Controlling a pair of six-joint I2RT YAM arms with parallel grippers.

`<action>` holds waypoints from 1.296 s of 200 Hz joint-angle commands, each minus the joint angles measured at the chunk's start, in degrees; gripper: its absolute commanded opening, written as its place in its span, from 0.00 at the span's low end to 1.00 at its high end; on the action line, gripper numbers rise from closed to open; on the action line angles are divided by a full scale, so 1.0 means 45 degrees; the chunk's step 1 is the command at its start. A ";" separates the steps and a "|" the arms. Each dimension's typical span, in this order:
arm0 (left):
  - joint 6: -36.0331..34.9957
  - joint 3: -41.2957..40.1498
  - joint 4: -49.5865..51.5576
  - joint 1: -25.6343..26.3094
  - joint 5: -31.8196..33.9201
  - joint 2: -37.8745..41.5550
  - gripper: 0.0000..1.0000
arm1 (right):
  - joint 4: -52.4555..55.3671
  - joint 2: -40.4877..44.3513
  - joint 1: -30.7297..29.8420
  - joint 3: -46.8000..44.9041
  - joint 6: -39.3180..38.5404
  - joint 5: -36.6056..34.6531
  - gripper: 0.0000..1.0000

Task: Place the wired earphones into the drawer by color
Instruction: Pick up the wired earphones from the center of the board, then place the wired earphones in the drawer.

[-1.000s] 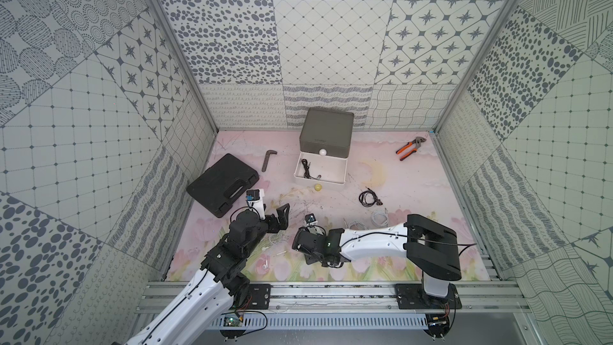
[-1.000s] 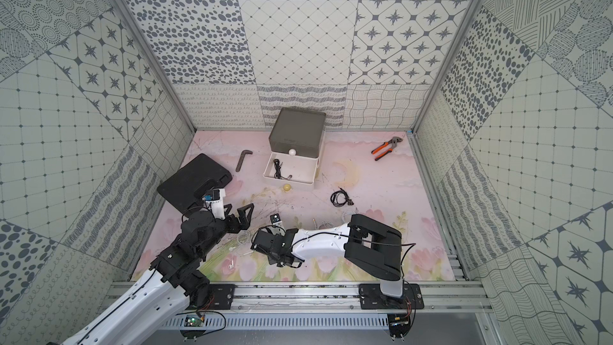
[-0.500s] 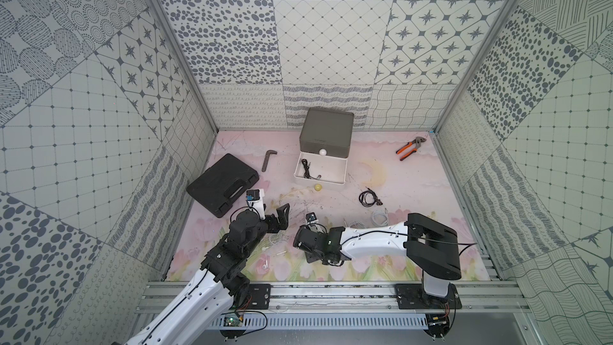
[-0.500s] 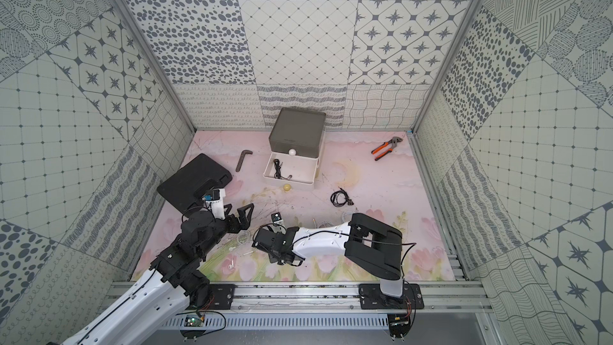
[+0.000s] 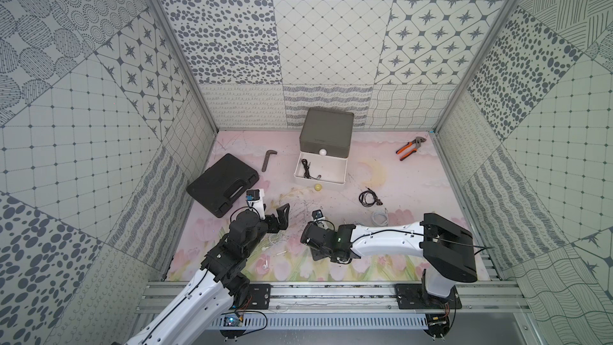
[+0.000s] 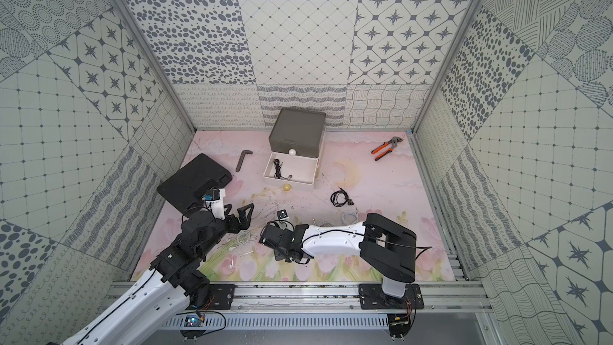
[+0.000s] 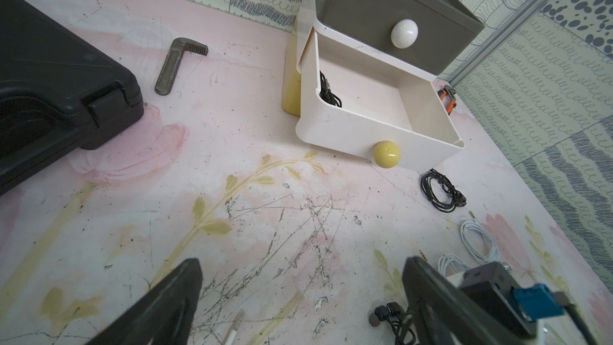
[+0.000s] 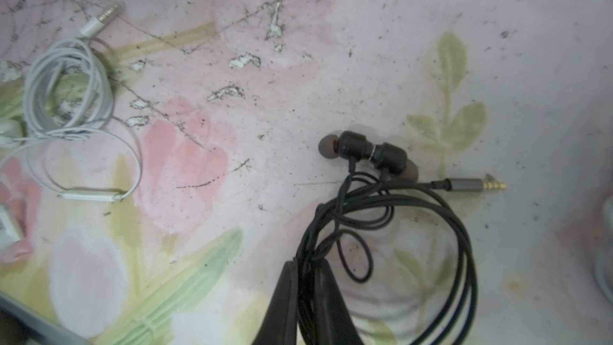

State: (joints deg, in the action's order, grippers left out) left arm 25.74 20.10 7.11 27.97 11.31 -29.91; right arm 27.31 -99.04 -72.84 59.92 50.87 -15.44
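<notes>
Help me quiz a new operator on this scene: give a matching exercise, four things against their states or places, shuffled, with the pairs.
Things:
1 left gripper
2 right gripper
3 white tier
4 pliers

States or places:
A pulled out
B jaws open
C near a far corner
D jaws shut on black earphones

Pairs: 1-B, 2-D, 3-A, 4-C.

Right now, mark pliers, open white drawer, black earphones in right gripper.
pliers (image 5: pixel 412 146): in a top view, joint
open white drawer (image 7: pixel 345 131): left wrist view, front wall
held black earphones (image 8: pixel 356 148): right wrist view, earbud
</notes>
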 commanded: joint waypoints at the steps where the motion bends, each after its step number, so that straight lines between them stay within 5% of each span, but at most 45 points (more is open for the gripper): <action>1: -0.0280 -0.0022 0.0013 -0.0040 0.0299 0.0006 0.99 | -0.0112 0.0929 0.0182 -0.0135 -0.0337 0.0201 0.04; 136: -0.0324 -0.0070 -0.0102 -0.0043 0.0281 -0.0151 0.99 | -0.0561 0.4304 0.2840 0.0939 -0.2618 0.2784 0.04; 259: -0.0339 -0.0076 -0.0167 -0.0040 0.0257 -0.0265 0.99 | -0.0620 0.1624 0.5509 0.4946 -0.7804 0.5835 0.06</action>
State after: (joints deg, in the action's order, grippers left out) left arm 25.36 20.08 7.09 27.99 11.31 -30.83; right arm 25.65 -89.52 -49.45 79.48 23.62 6.37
